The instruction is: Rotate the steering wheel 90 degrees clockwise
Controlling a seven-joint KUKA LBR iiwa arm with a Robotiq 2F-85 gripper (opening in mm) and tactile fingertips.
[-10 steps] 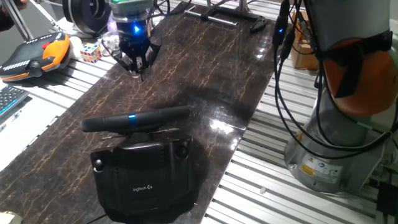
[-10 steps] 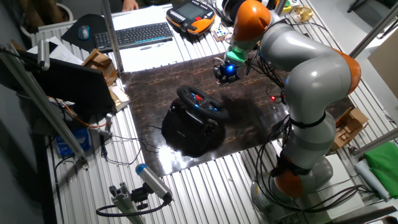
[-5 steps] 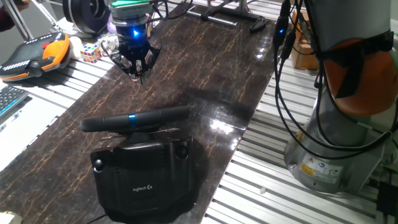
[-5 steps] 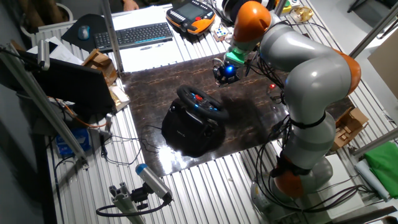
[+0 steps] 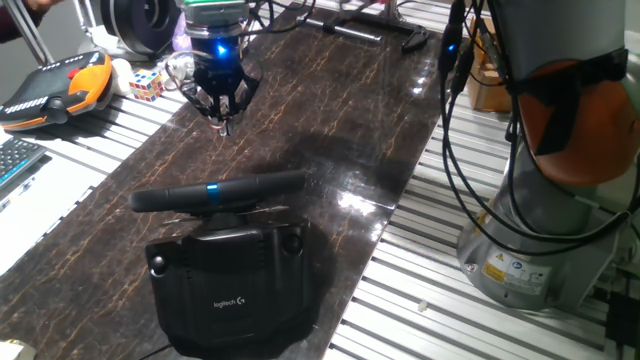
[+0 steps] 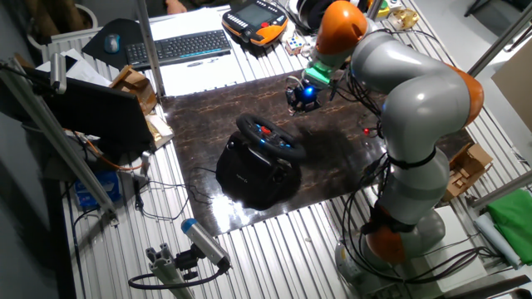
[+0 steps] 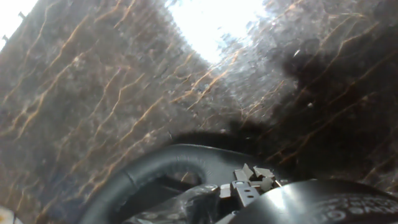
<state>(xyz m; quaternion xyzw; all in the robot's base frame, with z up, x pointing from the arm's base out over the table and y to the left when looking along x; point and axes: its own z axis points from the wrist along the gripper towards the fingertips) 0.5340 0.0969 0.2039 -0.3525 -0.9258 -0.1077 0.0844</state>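
Observation:
The steering wheel (image 5: 220,191) is a black rim with a small blue stripe (image 5: 213,188) at its top. It is mounted on a bulky black Logitech base (image 5: 232,283) at the near end of the dark marble table. In the other fixed view the steering wheel (image 6: 270,137) shows red and blue marks at its hub. My gripper (image 5: 224,122) hangs over the table well behind the wheel, apart from it, fingers drawn together to a point and holding nothing. The hand view shows the wheel rim (image 7: 163,162) curving along the bottom edge.
An orange-and-black handheld controller (image 5: 58,88) and a colour cube (image 5: 146,84) lie on the slatted bench left of the marble table (image 5: 330,110). A keyboard (image 6: 177,47) sits nearer the camera. The arm's grey base (image 5: 545,230) and hanging cables (image 5: 455,130) stand to the right.
The gripper has not moved. The wheel and its blue stripe have not moved.

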